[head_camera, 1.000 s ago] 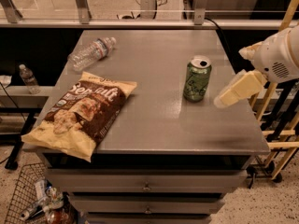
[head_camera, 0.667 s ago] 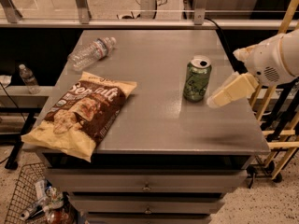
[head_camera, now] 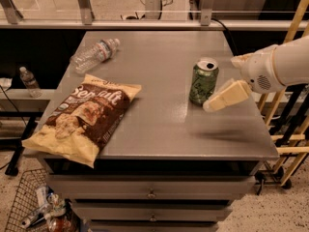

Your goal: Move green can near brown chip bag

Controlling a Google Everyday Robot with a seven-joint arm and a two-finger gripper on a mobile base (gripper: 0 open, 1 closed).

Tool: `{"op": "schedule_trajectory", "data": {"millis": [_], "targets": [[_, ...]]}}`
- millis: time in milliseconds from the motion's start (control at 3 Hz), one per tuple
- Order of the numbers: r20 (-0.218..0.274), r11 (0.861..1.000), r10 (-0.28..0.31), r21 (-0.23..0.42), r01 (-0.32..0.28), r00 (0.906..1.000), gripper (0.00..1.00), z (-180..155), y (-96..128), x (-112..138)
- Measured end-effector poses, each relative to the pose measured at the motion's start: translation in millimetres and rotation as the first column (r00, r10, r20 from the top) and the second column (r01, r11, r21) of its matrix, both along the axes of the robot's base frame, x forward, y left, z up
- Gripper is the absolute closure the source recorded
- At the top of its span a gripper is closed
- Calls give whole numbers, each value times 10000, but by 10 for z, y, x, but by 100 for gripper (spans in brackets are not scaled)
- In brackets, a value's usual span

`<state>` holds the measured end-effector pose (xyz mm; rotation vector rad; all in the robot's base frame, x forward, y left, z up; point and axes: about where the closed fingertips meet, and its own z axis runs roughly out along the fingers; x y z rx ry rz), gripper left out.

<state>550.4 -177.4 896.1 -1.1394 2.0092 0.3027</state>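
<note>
Green metal with a silver top: the green can [head_camera: 203, 81] stands upright on the right half of the worktop [head_camera: 164, 129]. Its long axis is vertical, the pull-tab opening faces up, and the pale script is turned toward the camera. Just to the can's right, slightly lower in the view, hangs the claw [head_camera: 226, 96]. It is close to the can's side but does not appear to be around it, and it is wide open. The brown chip bag [head_camera: 87, 117] lies flat, well apart at the front-left corner. Its long axis runs diagonally, and one pale end appears to droop over the edge. A clear water bottle [head_camera: 95, 54] lies on its side at the back left.

Hazards, as judged from here: if you come in sideways and touch the can high up, it will probably tip and roll. Setting it down too close could push the bag off the edge.
</note>
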Motion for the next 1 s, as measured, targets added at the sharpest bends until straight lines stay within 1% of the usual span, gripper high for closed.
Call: {"op": "schedule_trajectory", "data": {"millis": [333, 1000], "targets": [[62, 9996, 195, 210, -196, 9998, 0, -47, 70, 155], [360, 9928, 763, 896, -793, 9964, 0, 45, 278, 333]]}}
